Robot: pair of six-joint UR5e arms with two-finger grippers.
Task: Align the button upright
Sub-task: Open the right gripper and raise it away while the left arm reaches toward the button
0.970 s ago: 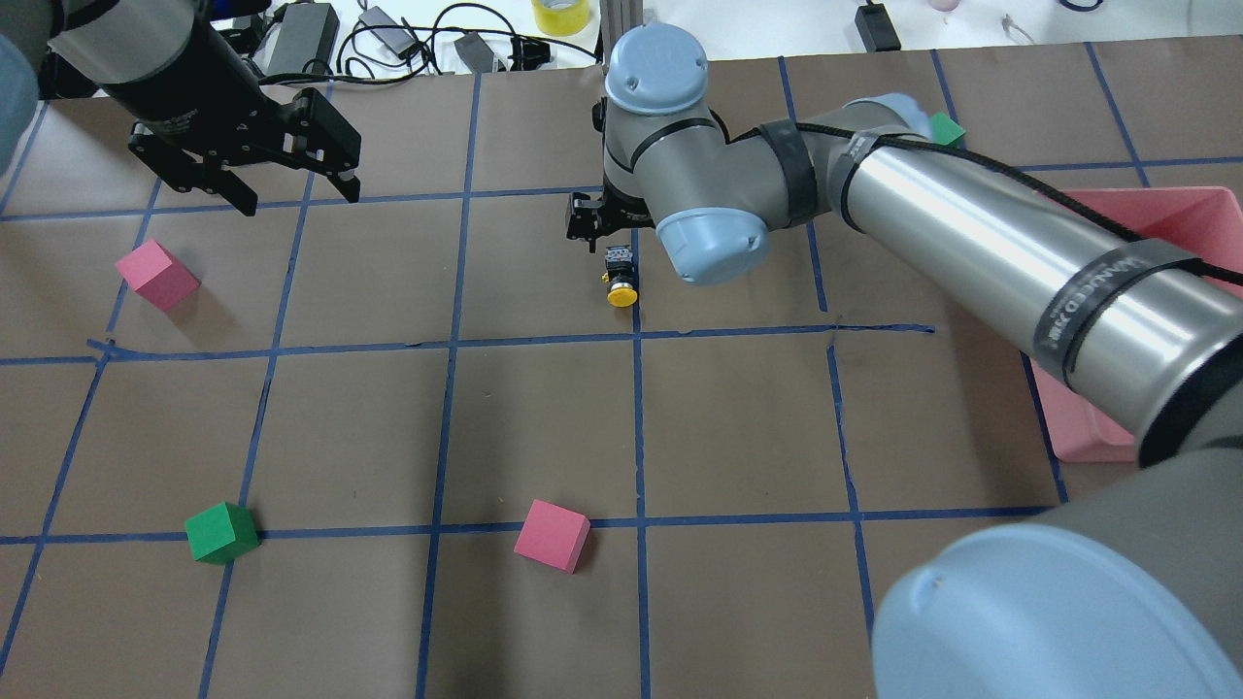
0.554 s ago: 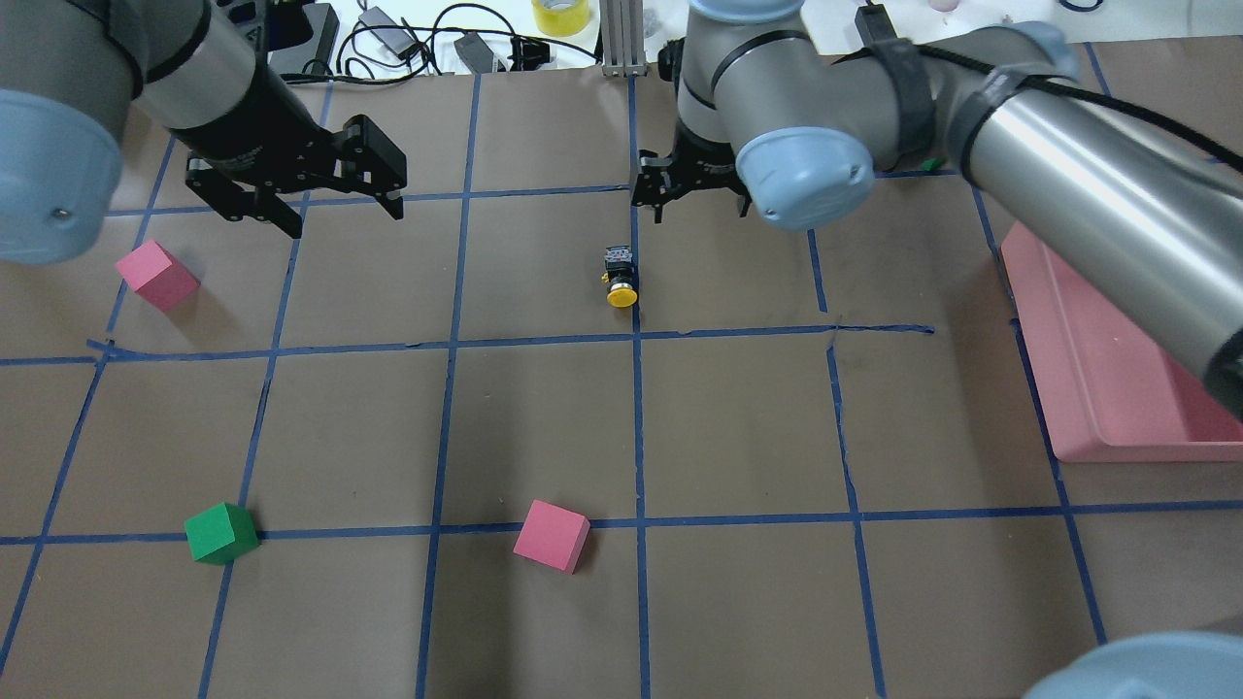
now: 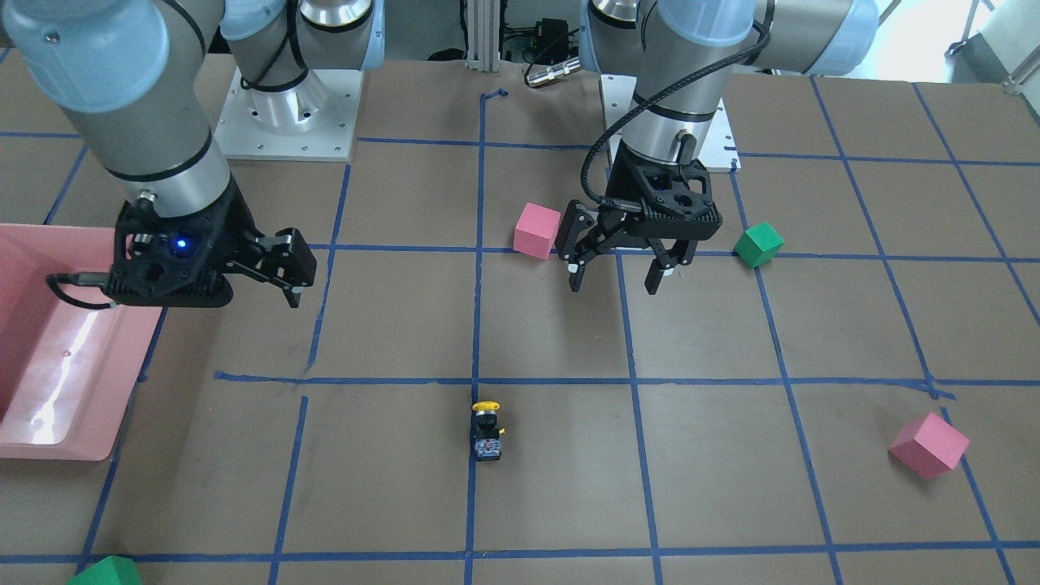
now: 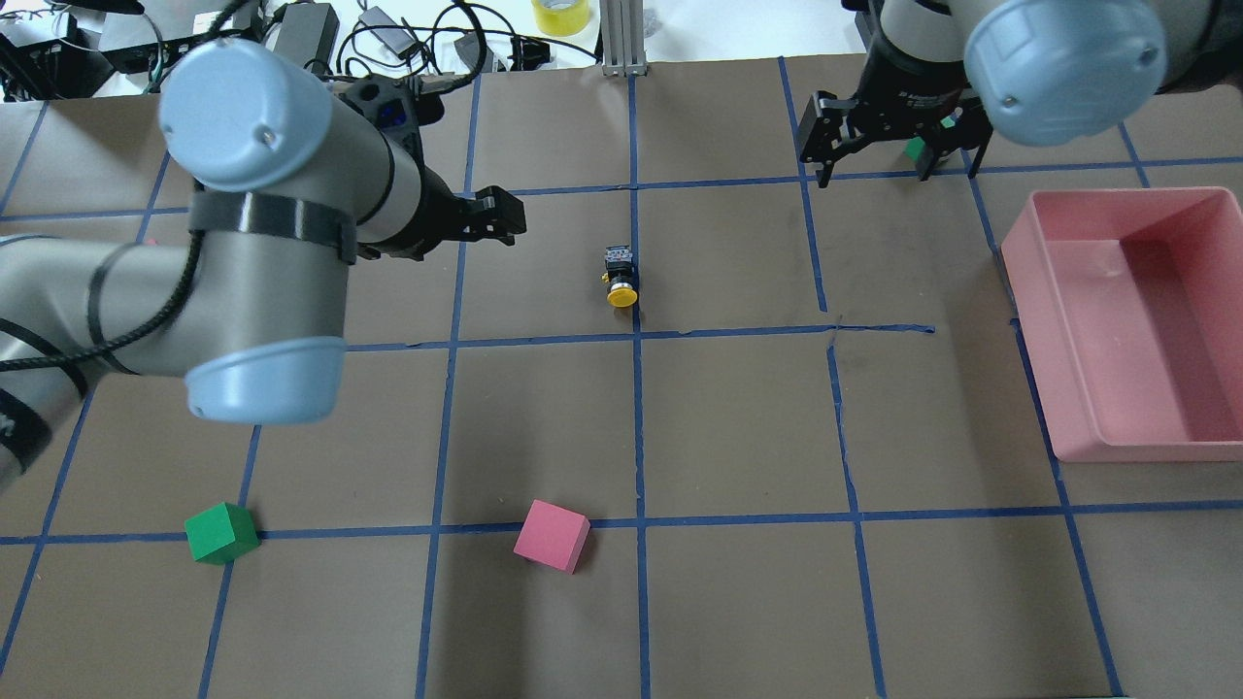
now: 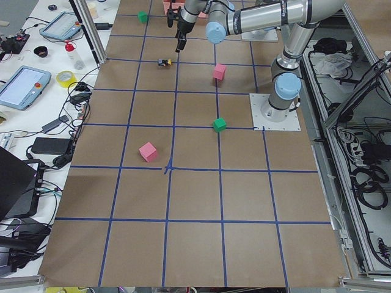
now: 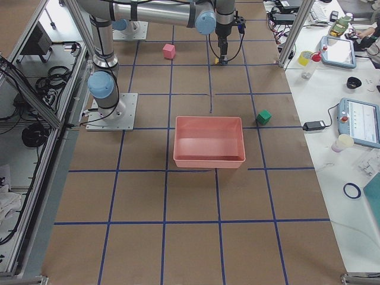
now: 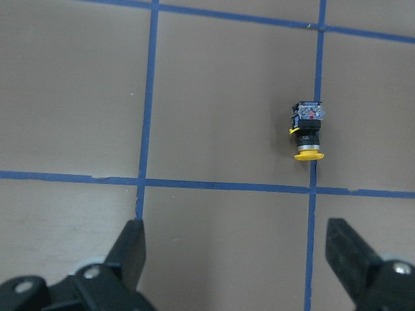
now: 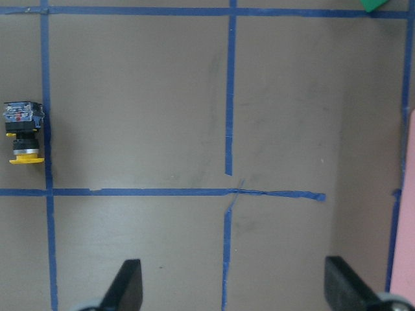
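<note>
The button (image 4: 620, 277) lies on its side on the table (image 4: 738, 427), in the half toward the far edge and about midway between the left and right edges. It rests on a lengthwise blue tape line (image 4: 638, 427). Its yellow cap faces the robot's edge and its blocky base faces the far edge. Nothing touches it.

The left gripper (image 3: 614, 280) hangs above the table on the robot's left of the button, apart from it. Its fingers (image 7: 133, 246) are spread wide and hold nothing. The right gripper (image 4: 874, 170) is near the far edge, toward the right-hand side. Its jaws are likewise wide apart and empty.

The table is covered in brown paper, ruled into squares by the blue tape.

- A pink tray (image 4: 1034, 340) sits at the right edge.
- A pink cube (image 4: 552, 536) and a green cube (image 4: 221, 532) sit toward the robot's edge.
- A second pink cube (image 3: 929, 444) sits near the left edge.
- A second green cube (image 6: 263, 117) sits near the far edge, beside the tray.

Both arms rise from metal base plates (image 3: 284, 114) at the robot's edge. Beyond the far edge runs a white bench carrying cables, power adapters, a yellow tape roll (image 4: 560, 15) and handheld screens (image 5: 24, 85). An aluminium post (image 4: 617, 34) stands at that edge.
</note>
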